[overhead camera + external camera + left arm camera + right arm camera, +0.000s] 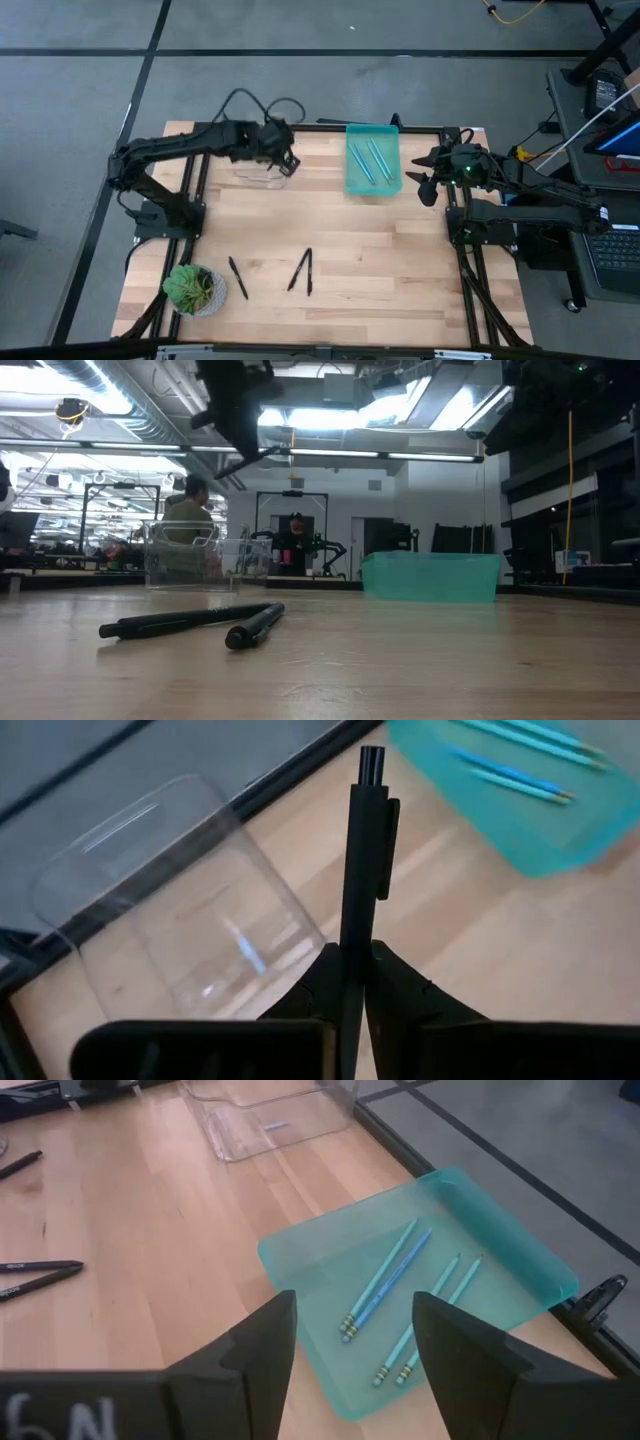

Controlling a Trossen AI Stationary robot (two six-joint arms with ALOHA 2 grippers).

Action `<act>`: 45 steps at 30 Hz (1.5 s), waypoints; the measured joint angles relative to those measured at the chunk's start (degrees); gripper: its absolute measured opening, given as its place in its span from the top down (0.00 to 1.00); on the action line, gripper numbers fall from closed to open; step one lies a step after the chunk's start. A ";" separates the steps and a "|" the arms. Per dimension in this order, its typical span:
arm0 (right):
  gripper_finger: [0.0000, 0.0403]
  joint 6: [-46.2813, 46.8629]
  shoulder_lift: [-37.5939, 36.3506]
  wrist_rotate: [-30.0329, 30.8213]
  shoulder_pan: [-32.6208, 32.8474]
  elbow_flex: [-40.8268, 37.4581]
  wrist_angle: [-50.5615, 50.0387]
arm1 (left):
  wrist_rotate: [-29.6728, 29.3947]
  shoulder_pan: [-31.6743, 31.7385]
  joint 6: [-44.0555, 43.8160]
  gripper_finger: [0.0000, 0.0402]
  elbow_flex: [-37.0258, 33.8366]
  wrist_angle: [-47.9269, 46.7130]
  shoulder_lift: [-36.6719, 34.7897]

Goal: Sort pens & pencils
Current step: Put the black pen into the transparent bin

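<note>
My left gripper [288, 160] hangs above the clear container [260, 172] at the table's far left and is shut on a black pen [360, 870]. Three more black pens lie flat near the front edge: one [237, 277] alone and two [303, 271] touching in a narrow V. Several light blue pencils [385, 1285] lie flat in the teal tray [373, 160]. My right gripper [355, 1355] is open and hovers by the tray's right side, touching nothing. My left gripper pinches the black pen's barrel [352, 935] between its two fingers. The pen lies along the fingers, and its clip end [368, 765] sticks out past the fingertips. It is lifted clear, above the clear container [180, 910].
A small potted plant [193, 290] stands at the near left corner. The middle of the wooden table [380, 250] is bare. In the low view, two black pens [185, 620] lie in front, and people and equipment show in the room behind.
</note>
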 joint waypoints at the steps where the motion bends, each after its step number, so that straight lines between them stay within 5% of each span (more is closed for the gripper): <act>1: 0.50 0.09 0.00 0.01 0.00 0.00 0.01 | 0.88 1.56 0.16 0.96 0.02 0.00 0.30; 10: 0.50 0.38 0.00 0.01 0.00 0.00 0.52 | 5.79 13.48 2.09 0.96 -1.27 1.46 0.68; 22: 0.50 0.51 0.00 0.02 0.00 0.00 0.55 | 13.34 17.79 0.33 0.96 -11.43 10.04 0.82; 33: 0.50 0.53 0.00 0.02 0.00 0.00 0.52 | 11.11 17.96 -0.36 0.62 -11.87 9.03 0.77; 41: 0.50 0.47 0.00 0.02 0.02 0.00 0.48 | 30.06 14.73 -8.11 0.61 -11.82 10.54 -1.68; 45: 0.50 0.44 0.00 0.04 0.00 0.00 0.44 | 33.18 7.23 -10.62 0.61 -11.82 12.26 -4.22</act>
